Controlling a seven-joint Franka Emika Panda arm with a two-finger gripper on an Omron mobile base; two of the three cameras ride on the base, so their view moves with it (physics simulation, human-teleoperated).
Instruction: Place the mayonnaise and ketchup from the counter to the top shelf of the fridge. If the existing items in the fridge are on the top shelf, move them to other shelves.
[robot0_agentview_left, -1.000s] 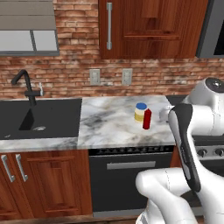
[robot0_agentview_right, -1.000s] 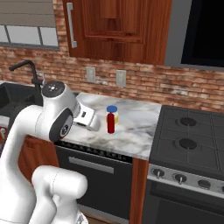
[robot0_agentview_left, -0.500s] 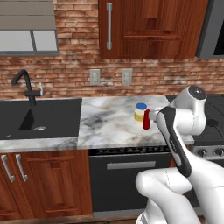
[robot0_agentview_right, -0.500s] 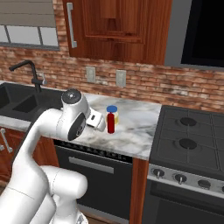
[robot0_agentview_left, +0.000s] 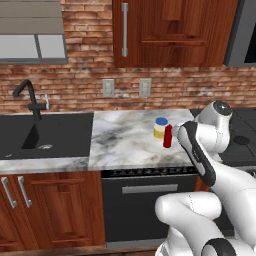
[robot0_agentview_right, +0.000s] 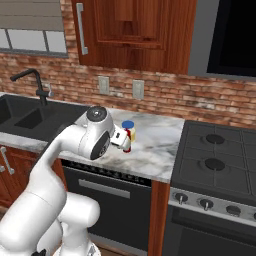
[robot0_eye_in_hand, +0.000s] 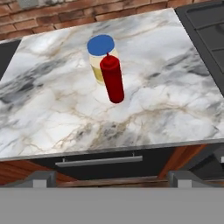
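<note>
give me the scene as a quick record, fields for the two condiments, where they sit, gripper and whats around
ketchup: slim red bottle, upright on the counter
mayonnaise: cream jar with blue lid, upright, just behind the ketchup as the hand view looks at them; whether they touch cannot be told
gripper: open, holding nothing, short of the counter's front edge, aimed at the two
sink: black, left of the marble
stove: black burners, right of the marble
dishwasher: black front under the counter

Evenly and brightly lit, flat rendered light with no glare. No visible shadow under the ketchup (robot0_eye_in_hand: 112, 78) on the counter (robot0_eye_in_hand: 166, 87). Slightly soft and blocky throughout; no edge distortion.
</note>
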